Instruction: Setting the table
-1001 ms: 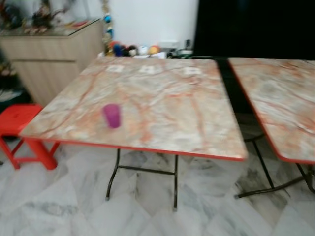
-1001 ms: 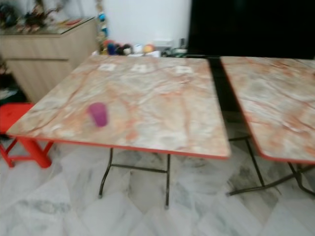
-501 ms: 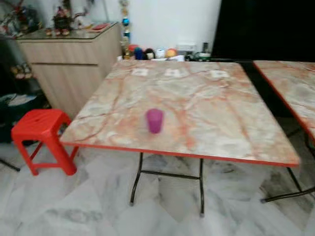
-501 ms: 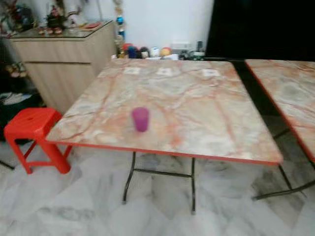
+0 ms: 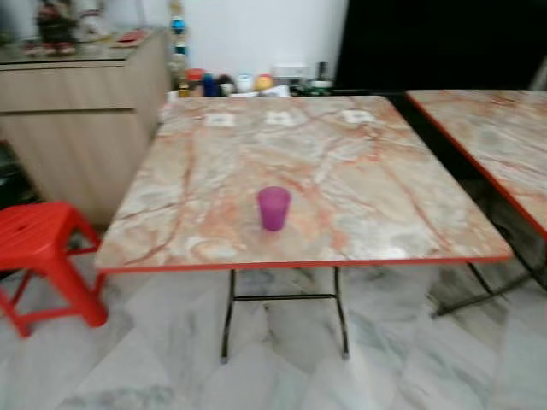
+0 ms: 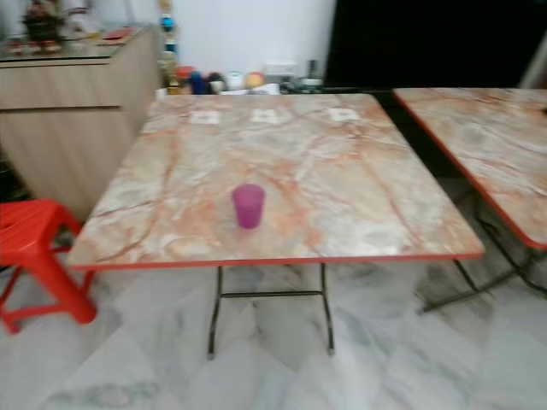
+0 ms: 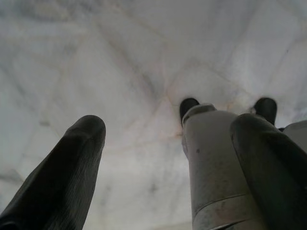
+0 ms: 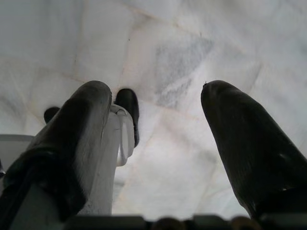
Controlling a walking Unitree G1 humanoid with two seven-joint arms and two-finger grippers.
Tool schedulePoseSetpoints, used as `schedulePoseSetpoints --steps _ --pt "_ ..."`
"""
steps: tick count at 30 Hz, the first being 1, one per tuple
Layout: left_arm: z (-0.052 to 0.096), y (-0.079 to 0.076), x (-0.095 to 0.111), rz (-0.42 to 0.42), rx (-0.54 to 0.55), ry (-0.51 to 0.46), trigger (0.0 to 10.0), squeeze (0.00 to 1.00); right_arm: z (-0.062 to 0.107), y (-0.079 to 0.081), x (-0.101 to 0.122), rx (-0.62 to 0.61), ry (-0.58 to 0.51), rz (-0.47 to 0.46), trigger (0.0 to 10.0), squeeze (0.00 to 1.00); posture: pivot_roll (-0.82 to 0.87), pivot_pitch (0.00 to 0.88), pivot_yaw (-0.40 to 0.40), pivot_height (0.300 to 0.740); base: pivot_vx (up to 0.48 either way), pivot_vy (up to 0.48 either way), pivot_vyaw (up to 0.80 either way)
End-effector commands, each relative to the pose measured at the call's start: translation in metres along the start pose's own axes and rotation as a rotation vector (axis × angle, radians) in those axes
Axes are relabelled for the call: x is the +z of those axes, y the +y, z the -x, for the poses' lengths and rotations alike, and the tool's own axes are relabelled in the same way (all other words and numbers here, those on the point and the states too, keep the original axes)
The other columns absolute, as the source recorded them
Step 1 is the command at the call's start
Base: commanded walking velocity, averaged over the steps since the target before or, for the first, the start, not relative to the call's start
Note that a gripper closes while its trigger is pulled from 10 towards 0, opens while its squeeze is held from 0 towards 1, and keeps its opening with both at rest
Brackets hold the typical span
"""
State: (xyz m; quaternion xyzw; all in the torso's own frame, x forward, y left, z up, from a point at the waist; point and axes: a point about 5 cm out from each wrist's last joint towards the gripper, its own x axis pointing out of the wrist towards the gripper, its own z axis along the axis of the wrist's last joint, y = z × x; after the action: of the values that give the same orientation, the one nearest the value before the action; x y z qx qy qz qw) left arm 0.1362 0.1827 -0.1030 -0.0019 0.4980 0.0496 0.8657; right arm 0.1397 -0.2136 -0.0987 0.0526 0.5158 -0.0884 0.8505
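Left eye view has swung: the marble bench (image 5: 385,213) now sits square ahead, purple cup (image 5: 274,208) near its front edge. Approach nearly done, I reckon. Left gripper (image 7: 168,143) and right gripper (image 8: 158,124) hang spread, empty, cup far beyond fingers.

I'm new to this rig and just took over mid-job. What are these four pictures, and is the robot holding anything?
This is a walking humanoid with two arms, each ending in a two-fingered black pincer. The two wide pictures come from its head cameras, looking down and forward. They show a marble-patterned table with one purple cup standing near its front edge, a red stool to the left and a second table to the right. The other two pictures come from the wrists. The left pincer and the right pincer both hang open over the pale floor, holding nothing.
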Motion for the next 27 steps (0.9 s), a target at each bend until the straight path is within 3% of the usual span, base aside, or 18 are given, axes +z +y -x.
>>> schedulePoseSetpoints --steps 1,6,8,13,23,27 --pt "0.001 -0.003 -0.005 -0.002 -0.012 0.019 10.0 0.00 0.000 -0.002 -0.002 -0.003 0.010 0.004 10.0 0.00 0.01 0.000 -0.015 0.740 0.000 0.000 -0.79" --pt "0.001 -0.003 -0.004 0.002 -0.013 0.008 10.0 0.00 0.000 -0.002 -0.002 -0.001 0.011 0.009 10.0 0.00 0.02 0.000 -0.013 0.740 0.000 0.000 -0.79" --pt "0.001 -0.002 -0.003 -0.044 -0.011 0.007 10.0 0.00 0.000 -0.001 -0.002 0.001 0.011 0.012 10.0 0.00 0.02 0.000 -0.011 0.740 0.000 0.000 -0.79" --pt "0.001 -0.001 -0.003 -0.049 -0.009 0.008 10.0 0.00 0.000 -0.001 -0.002 0.004 0.009 0.012 10.0 0.00 0.02 0.000 -0.010 0.740 0.000 -0.427 -0.79" --pt "0.001 0.001 0.001 -0.046 0.018 -0.033 10.0 0.00 0.000 0.001 0.001 0.011 -0.005 0.018 10.0 0.00 0.02 0.000 -0.011 0.740 0.000 0.000 0.00" --pt "0.001 0.002 0.007 -0.063 0.055 -0.098 10.0 0.00 0.000 0.000 0.002 0.011 -0.010 0.015 10.0 0.00 0.04 0.000 -0.018 0.740 0.000 0.000 0.00"
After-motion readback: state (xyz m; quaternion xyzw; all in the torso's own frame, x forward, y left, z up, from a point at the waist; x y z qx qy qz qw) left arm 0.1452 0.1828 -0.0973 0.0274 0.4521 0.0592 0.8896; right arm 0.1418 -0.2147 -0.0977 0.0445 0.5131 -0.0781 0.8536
